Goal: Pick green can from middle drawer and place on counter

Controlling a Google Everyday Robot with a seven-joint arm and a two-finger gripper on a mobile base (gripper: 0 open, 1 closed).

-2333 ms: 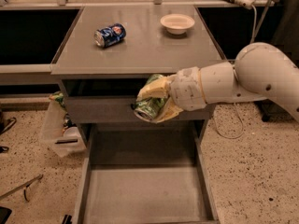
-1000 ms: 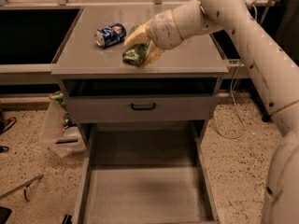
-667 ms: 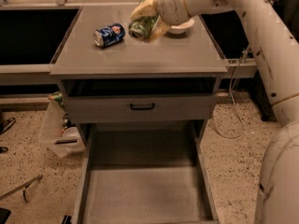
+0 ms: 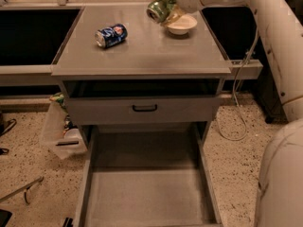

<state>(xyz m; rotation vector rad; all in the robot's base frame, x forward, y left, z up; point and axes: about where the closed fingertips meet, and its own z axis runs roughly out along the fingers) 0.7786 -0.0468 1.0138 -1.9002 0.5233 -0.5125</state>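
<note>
My gripper (image 4: 163, 6) is shut on the green can (image 4: 157, 10) and holds it on its side in the air above the far part of the counter (image 4: 142, 51), just left of a white bowl. The can's silver end faces left. The middle drawer (image 4: 147, 188) stands pulled out at the bottom of the view, its grey floor bare. My white arm (image 4: 274, 37) reaches in from the right side.
A blue can (image 4: 111, 35) lies on its side at the counter's left. A white bowl (image 4: 182, 24) sits at the far right. A shut drawer front with a black handle (image 4: 144, 109) is below the counter. A plastic bin (image 4: 59, 131) stands on the floor at left.
The gripper has carried the green can up from in front of the drawers to over the counter, then further back and right, toward the bowl.
</note>
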